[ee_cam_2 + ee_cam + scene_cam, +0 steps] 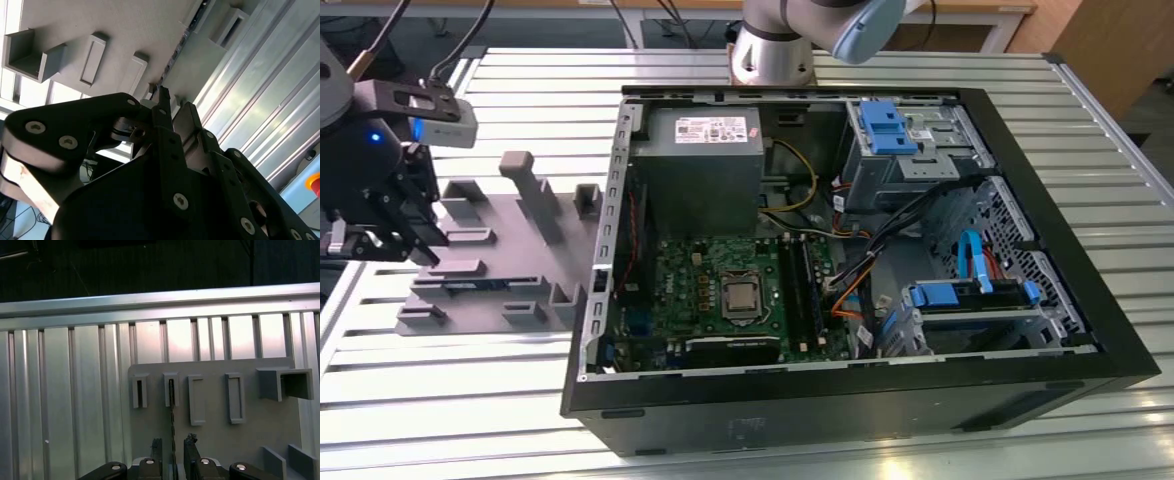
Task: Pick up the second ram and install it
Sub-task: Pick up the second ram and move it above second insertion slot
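Note:
The second ram (172, 405) stands on edge in a slot of the grey tray (215, 440), showing as a thin dark strip in the first wrist view. My gripper (173, 442) is open and still above the strip, lined up with it, its black fingers not yet down around the board. In the second wrist view the ram's edge (177, 50) runs away from my gripper (175, 102) along the tray (125, 30). In the exterior view my gripper (400, 245) hangs over the left end of the tray (500, 290), outside the computer case.
The open black computer case (854, 390) lies to the exterior view's right of the tray. Inside are the green motherboard (707, 270), long black memory slots (801, 290), cables and blue drive brackets (887, 125). Upright grey blocks (527, 185) rise from the tray. Everything rests on a ribbed metal table (440, 400).

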{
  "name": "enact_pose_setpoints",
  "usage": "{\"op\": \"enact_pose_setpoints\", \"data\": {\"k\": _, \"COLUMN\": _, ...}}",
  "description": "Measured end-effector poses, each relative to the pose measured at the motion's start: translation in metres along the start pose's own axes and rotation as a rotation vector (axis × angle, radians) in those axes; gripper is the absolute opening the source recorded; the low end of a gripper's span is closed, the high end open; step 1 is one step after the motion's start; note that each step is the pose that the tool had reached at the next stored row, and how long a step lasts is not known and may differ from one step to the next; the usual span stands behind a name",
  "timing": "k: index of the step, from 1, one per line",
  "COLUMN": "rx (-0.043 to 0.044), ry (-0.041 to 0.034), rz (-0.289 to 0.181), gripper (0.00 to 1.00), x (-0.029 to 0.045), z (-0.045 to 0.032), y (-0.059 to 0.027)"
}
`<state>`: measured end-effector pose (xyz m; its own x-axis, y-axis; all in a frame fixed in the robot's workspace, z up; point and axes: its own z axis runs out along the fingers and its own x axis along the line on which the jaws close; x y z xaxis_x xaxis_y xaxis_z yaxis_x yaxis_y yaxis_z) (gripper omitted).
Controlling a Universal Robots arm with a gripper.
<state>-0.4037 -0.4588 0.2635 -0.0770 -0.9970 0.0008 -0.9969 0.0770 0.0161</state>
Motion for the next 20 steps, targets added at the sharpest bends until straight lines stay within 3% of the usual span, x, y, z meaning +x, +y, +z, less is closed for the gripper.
{"op": "enact_pose_setpoints", "data": {"k": 20, "rx": 0.0000, "ry": 0.0000, "rz": 0.000, "gripper": 0.31, "x": 0.0000, "z": 0.0174, "y": -0.0003}}
